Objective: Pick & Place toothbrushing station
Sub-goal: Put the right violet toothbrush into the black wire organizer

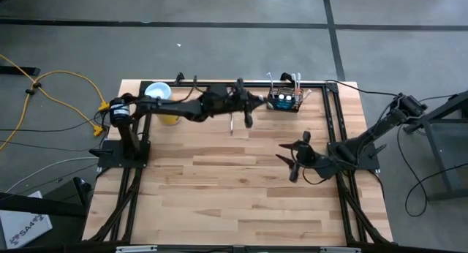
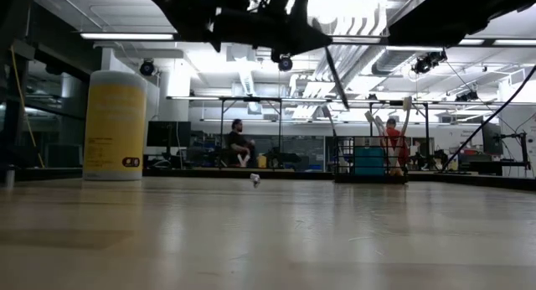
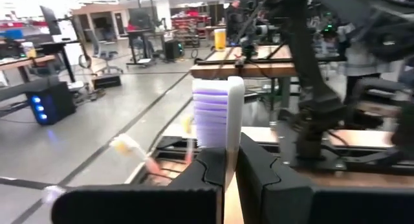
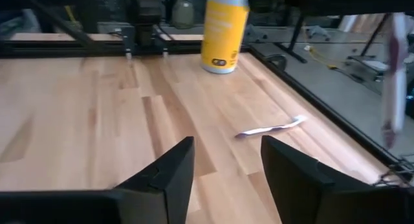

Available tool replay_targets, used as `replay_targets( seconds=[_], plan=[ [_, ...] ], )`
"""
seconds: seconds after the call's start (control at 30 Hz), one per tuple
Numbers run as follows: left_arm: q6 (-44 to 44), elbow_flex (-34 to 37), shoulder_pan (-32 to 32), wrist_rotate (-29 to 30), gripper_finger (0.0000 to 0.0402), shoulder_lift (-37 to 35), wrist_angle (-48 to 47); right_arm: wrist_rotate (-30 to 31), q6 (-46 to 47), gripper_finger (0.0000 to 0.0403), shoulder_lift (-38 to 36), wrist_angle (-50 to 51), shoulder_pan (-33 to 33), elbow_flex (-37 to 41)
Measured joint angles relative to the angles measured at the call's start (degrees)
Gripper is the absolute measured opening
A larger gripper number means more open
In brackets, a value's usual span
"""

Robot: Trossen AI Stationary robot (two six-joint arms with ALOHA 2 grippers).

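Note:
The toothbrushing station (image 1: 284,100), a black wire basket with brushes standing in it, sits at the table's far edge, right of centre; the low view shows it too (image 2: 373,160). My left gripper (image 1: 252,105) reaches level along the far edge, just left of the basket, and is shut on a white toothbrush with purple bristles (image 3: 217,111). That brush shows blurred in the right wrist view (image 4: 391,81). My right gripper (image 1: 292,156) hangs open over the table's right side, nothing between its fingers (image 4: 226,166). My left gripper pinches the toothbrush's white handle (image 3: 234,136) between its two fingers, just below the bristled head. The fingers lie level, coming from the table's left, across the brush. The brush stands about upright, head above the fingers, lifted clear of the table.
Another toothbrush (image 4: 272,128) lies flat on the wood near the far edge (image 1: 231,125). A yellow canister with a white lid (image 1: 162,99) stands at the far left. Black frame rails (image 1: 333,125) border the table. A person (image 2: 239,143) sits in the room behind.

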State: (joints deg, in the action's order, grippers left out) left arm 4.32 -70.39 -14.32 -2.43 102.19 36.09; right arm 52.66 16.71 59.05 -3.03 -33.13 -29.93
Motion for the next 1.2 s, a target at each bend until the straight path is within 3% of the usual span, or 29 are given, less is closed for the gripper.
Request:
replay_targets(
  seconds=[0.23,0.6,0.9,1.2],
  plan=[
    [-0.1,0.0,-5.4,-4.4,0.0006,0.0,-0.2,-3.5,1.7,0.0141,0.0,-0.2,-2.5,0.0],
    [3.6,-1.8,-6.6,-5.4,0.0006,0.1,-4.1,-7.9,2.4,0.0122,0.0,-2.5,-4.1,0.0],
    [3.5,-7.1,-7.3,-7.2,0.0006,8.6,-1.4,-9.2,3.1,0.0122,0.0,-2.6,-4.2,0.0],
    [3.9,-10.8,-7.9,-6.3,0.0006,11.1,-1.7,-9.4,3.1,0.0122,0.0,-3.2,-5.8,0.0]
  ],
)
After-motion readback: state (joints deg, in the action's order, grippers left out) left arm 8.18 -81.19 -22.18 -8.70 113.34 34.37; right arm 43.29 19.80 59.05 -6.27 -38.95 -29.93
